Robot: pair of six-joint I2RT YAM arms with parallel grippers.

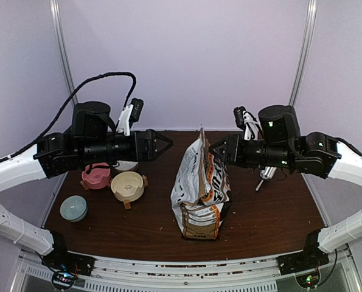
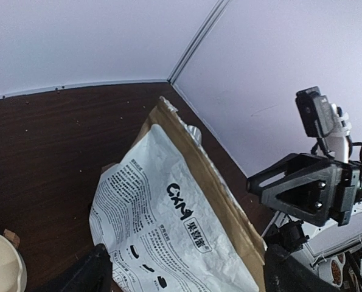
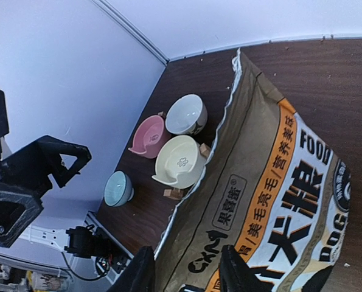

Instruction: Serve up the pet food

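The left end effector (image 1: 163,145) is released, jaws wide. The right end effector (image 1: 216,149) is half-open at the top edge of the CXM bag (image 1: 200,194), grasping nothing. The pet food is unseen, presumably inside. A one-sided tug could topple the upright bag and spill kibble across the desk (image 1: 260,219). Only the right wrist view shows the white bowl (image 3: 185,113) clearly, left of the bag.

Your left arm (image 1: 77,149) and right arm (image 1: 290,152) share white lower links and black upper housings. A black cable (image 1: 101,77) arcs at eleven o'clock above the left one. The left end effector (image 1: 167,144) and right end effector (image 1: 213,149) carry black triangular fingers. Green lights (image 1: 282,162) dot the right arm.
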